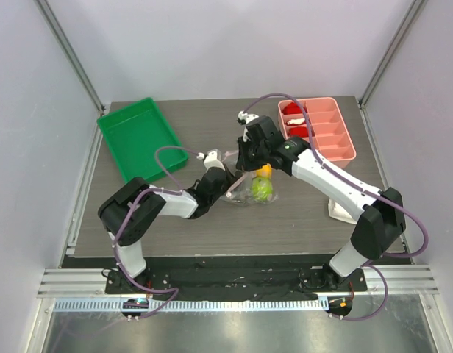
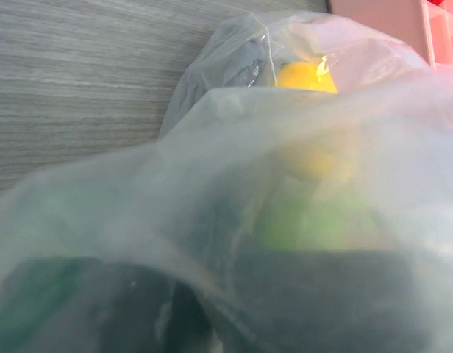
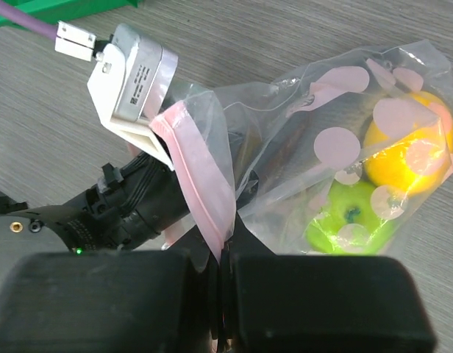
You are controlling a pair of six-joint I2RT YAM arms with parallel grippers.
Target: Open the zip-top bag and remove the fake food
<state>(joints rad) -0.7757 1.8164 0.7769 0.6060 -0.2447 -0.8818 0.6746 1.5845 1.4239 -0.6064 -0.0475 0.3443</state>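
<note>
The clear zip-top bag (image 1: pixel 245 197) lies mid-table between both grippers, with the lime green fruit (image 1: pixel 260 190) and the yellow-orange fruit (image 1: pixel 265 172) inside it. My right gripper (image 3: pixel 225 257) is shut on the bag's pink zip strip (image 3: pixel 204 176); beyond it the green fruit (image 3: pixel 351 217) and the orange fruit (image 3: pixel 407 147) show through the dotted film. My left gripper (image 1: pixel 223 181) is at the bag's left edge. In the left wrist view the film (image 2: pixel 234 132) covers its dark, blurred jaws, which seem closed on the plastic, with the yellow fruit (image 2: pixel 306 76) and the green fruit (image 2: pixel 315 220) behind.
A green tray (image 1: pixel 138 136) stands at the back left. A pink compartment tray (image 1: pixel 337 147) with red-and-white toy pieces (image 1: pixel 294 121) stands at the back right. A white block (image 1: pixel 340 209) sits under the right arm. The left arm's wrist (image 3: pixel 131 213) is close to my right gripper.
</note>
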